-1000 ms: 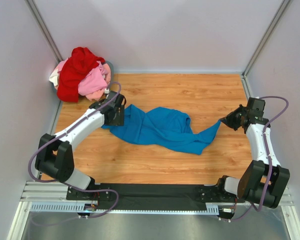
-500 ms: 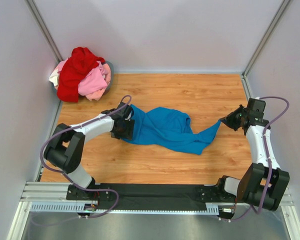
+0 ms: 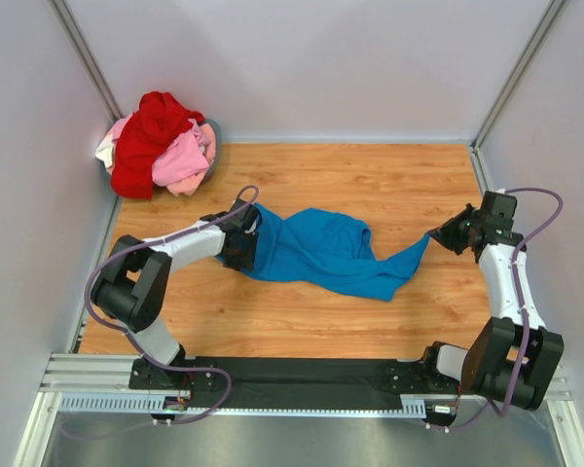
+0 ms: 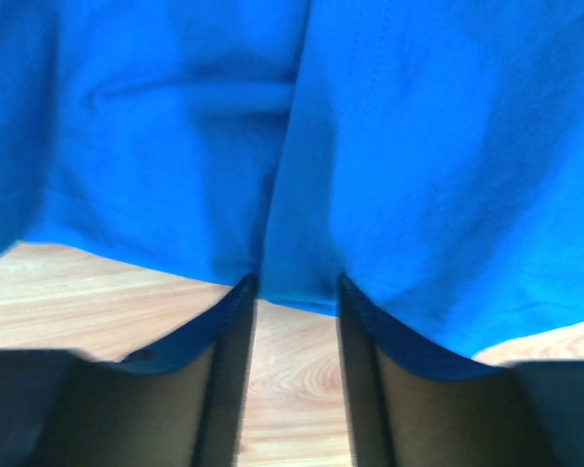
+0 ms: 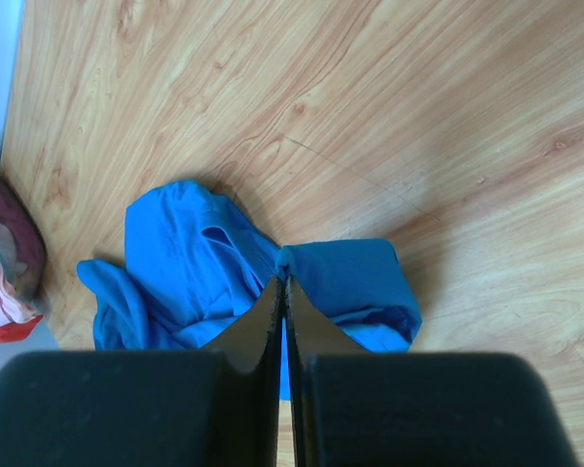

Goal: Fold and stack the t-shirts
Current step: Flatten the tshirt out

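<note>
Swinging left gripper (image 3: 245,245) away from pile (image 3: 161,146), right and nearer, onto left edge of blue shirt (image 3: 321,248). Pulling left elbow (image 3: 127,290) in, folding arm tighter. Narrowing jaws from wide, wood still showing between fingers (image 4: 224,341), tips now meeting shirt hem. Covering shirt's left corner, earlier lying bare on wood. Dragging cable loop (image 3: 251,192) along with wrist.

Nothing legible in any view: no text, label, brand, number or sign (checked top camera and both wrist cameras). Blue t-shirt (image 3: 321,251) shows plain cloth only
</note>
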`<action>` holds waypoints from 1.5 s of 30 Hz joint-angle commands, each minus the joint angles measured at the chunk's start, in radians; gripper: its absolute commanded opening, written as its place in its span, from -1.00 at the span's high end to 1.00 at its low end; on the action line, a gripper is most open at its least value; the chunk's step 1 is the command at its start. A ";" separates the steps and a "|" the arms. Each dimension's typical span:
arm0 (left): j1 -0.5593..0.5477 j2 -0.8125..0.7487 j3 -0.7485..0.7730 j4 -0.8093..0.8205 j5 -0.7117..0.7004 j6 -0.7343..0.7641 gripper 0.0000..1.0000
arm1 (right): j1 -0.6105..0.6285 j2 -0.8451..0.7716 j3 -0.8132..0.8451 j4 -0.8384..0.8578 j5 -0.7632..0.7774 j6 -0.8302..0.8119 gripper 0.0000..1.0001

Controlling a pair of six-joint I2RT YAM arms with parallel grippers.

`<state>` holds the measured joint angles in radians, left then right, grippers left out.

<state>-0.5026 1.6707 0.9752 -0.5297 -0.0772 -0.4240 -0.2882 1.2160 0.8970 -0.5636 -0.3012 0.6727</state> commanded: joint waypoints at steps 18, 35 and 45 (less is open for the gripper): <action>-0.037 0.011 0.056 -0.062 -0.160 0.028 0.24 | 0.018 -0.010 -0.004 0.024 0.008 -0.007 0.99; -0.088 0.060 0.111 -0.087 -0.185 0.025 0.96 | 0.018 -0.006 -0.007 0.024 0.005 -0.015 0.99; -0.102 -0.097 0.184 -0.203 -0.194 0.021 1.00 | 0.018 -0.019 0.000 0.019 -0.004 -0.009 0.99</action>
<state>-0.5964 1.6939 1.1046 -0.6827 -0.2535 -0.4030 -0.2752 1.2160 0.8967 -0.5636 -0.2977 0.6724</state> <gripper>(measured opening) 0.007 0.007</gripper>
